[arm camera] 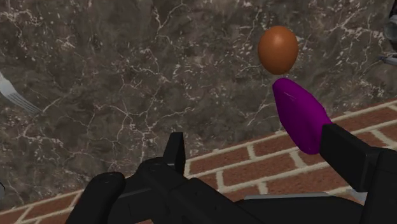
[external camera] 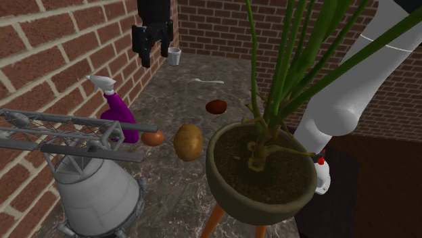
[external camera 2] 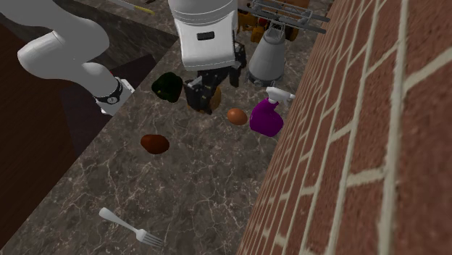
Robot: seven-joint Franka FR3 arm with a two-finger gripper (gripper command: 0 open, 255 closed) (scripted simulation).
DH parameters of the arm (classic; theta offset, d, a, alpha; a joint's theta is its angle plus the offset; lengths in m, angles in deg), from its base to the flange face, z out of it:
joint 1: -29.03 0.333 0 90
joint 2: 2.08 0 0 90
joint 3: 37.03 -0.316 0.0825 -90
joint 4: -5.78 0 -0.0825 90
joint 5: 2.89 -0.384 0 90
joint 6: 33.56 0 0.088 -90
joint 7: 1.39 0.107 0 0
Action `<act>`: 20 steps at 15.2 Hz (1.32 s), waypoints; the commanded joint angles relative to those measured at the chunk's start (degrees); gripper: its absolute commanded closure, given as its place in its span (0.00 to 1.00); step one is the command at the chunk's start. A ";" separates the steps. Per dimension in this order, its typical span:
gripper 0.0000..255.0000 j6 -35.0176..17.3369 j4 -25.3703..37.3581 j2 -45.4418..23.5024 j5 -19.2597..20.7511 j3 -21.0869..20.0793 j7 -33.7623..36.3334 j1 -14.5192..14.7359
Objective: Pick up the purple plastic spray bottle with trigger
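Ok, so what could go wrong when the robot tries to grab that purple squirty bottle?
The purple spray bottle with the white trigger stands close to the red brick wall, so a finger of the open black gripper might bump the bricks. The smooth brown egg lies right beside the bottle and could get knocked and roll away. The bottle's rounded body might also slip.

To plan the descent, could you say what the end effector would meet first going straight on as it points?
Probably bare countertop beside the wall. The end effector points down, with the bottle just aside of its line. Depth is unclear.
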 commanded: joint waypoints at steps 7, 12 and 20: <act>0.00 3.03 19.22 -17.41 10.26 -4.90 6.93 5.90; 0.00 4.95 27.66 -24.76 14.68 -5.47 8.93 9.92; 0.00 -0.30 21.94 -24.30 14.67 -5.32 9.41 9.28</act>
